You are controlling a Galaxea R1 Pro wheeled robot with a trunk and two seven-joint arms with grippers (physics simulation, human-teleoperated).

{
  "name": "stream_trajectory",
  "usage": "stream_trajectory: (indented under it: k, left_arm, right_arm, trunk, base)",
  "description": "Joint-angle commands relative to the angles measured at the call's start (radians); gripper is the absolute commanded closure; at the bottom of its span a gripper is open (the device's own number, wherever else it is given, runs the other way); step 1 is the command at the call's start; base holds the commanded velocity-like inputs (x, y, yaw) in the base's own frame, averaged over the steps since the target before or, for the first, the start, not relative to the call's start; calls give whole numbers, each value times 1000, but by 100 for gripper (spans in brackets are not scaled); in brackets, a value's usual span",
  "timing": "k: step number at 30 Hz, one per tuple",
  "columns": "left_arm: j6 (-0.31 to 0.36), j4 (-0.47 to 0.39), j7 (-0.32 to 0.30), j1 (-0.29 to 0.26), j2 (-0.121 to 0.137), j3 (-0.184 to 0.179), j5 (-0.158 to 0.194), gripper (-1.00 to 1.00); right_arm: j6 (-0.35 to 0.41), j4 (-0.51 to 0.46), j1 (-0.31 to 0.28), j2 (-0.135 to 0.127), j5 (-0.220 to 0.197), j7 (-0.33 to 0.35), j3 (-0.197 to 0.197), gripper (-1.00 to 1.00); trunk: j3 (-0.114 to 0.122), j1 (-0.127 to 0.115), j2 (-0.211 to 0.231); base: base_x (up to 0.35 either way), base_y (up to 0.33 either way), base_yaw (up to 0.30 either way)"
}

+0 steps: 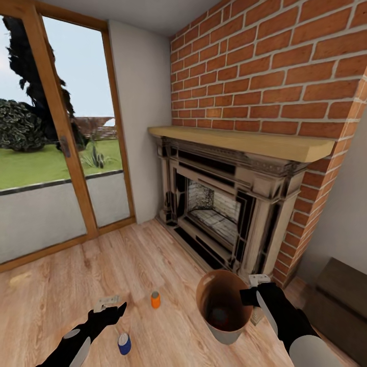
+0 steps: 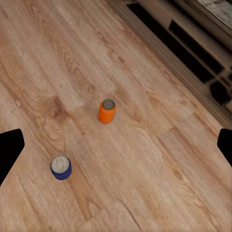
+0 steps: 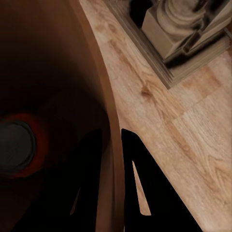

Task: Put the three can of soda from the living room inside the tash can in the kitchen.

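Your right gripper (image 1: 248, 296) is pinching the bin (image 1: 222, 329) by its rim, one orange can (image 3: 17, 146) lying inside, your left gripper (image 1: 113, 305) is hanging wide open and empty over bare wood floor (image 1: 61, 285), orange can (image 1: 155, 299) and blue can (image 1: 124, 343) standing apart, fireplace (image 1: 224, 209) edging close on the right.

head: high, down toward fireplace (image 1: 224, 204) | left wrist: above floor (image 2: 145, 159), shared | right wrist: close at bin rim (image 3: 108, 125)
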Motion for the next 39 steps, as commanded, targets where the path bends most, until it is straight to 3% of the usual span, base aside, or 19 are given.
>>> stream_trajectory:
  k: [1, 39]
  left_arm:
    - [0, 0, 0, 0, 0, 0, 0, -100]
    - [-1, 1, 0, 0, 0, 0, 0, -100]
  right_arm:
    - [0, -1, -1, 0, -9, 4, -1, 100]
    - [24, -12, -1, 0, -10, 11, -1, 100]
  trunk:
    - [0, 0, 0]
    - [0, 0, 0]
  base:
    - [192, 0, 0]
    - [37, 40, 0]
